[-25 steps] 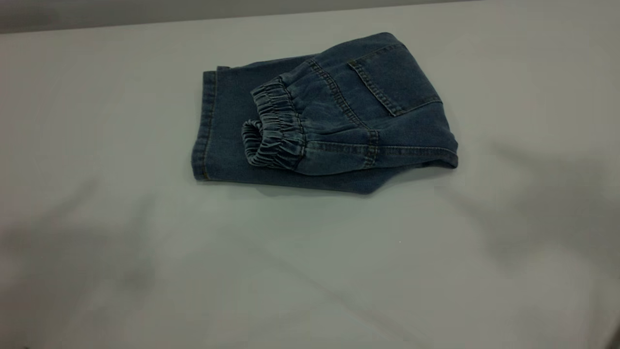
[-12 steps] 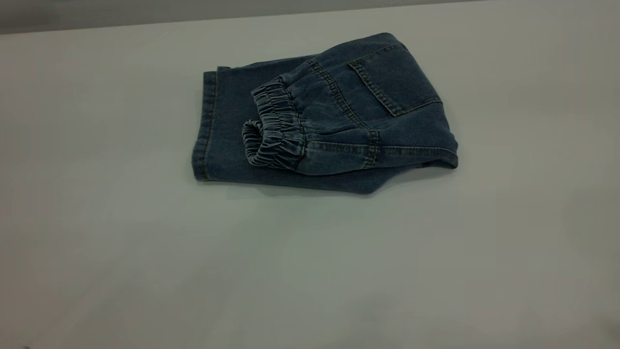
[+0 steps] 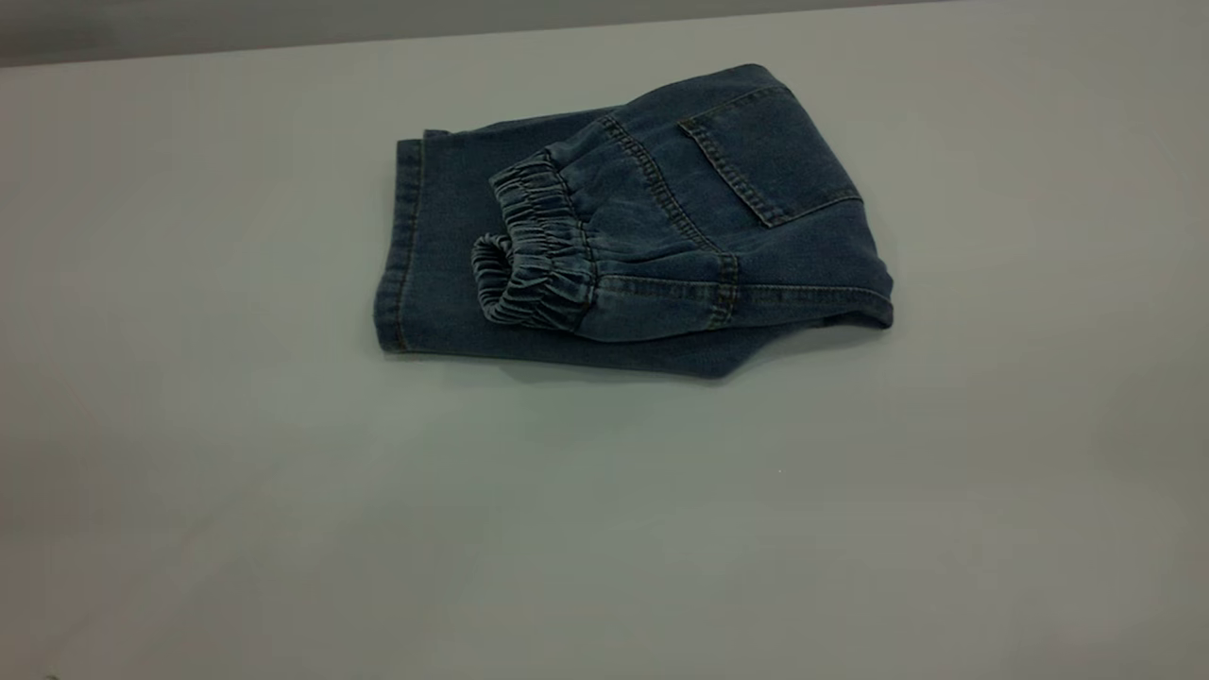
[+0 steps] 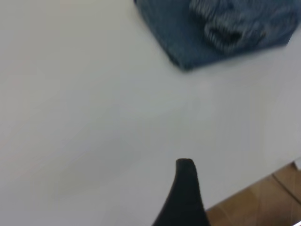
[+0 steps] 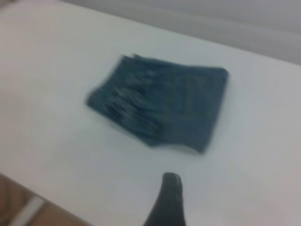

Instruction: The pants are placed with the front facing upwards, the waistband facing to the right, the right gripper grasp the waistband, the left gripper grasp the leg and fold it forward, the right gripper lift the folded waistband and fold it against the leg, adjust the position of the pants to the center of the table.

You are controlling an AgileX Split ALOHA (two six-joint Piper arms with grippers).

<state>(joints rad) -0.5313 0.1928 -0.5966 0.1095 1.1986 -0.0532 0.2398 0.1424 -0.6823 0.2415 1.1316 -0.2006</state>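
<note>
The worktop (image 3: pixel 236 491) is a plain pale surface that fills nearly all of the exterior view, with a darker strip of background along its far edge.

The pants (image 3: pixel 623 227) lie folded on it, in the far half and near the middle across. In the left wrist view the pants (image 4: pixel 221 33) sit at the frame's edge, well apart from the finger; in the right wrist view the pants (image 5: pixel 160 110) lie flat as a compact blue bundle, also well apart from that arm's finger.

The bundle has two layers. The lower layer is a leg (image 3: pixel 439 246), lying flat with its stitched hem cuff at the bundle's left end. The upper layer is the seat, turned back-side up, with a patch pocket (image 3: pixel 765 156) showing toward the right and tan stitching along the seams.

The waistband (image 3: pixel 534 246) rests on the leg, its ruched edge facing left and stopping short of the hem. Its nearer end curls open in a small loop.

The left gripper (image 4: pixel 185 197) shows only one dark finger above bare worktop near the edge; whether it is wide or narrow I cannot tell. The right gripper (image 5: pixel 167 202) likewise shows one finger, touching nothing, and its opening cannot be told.
</note>
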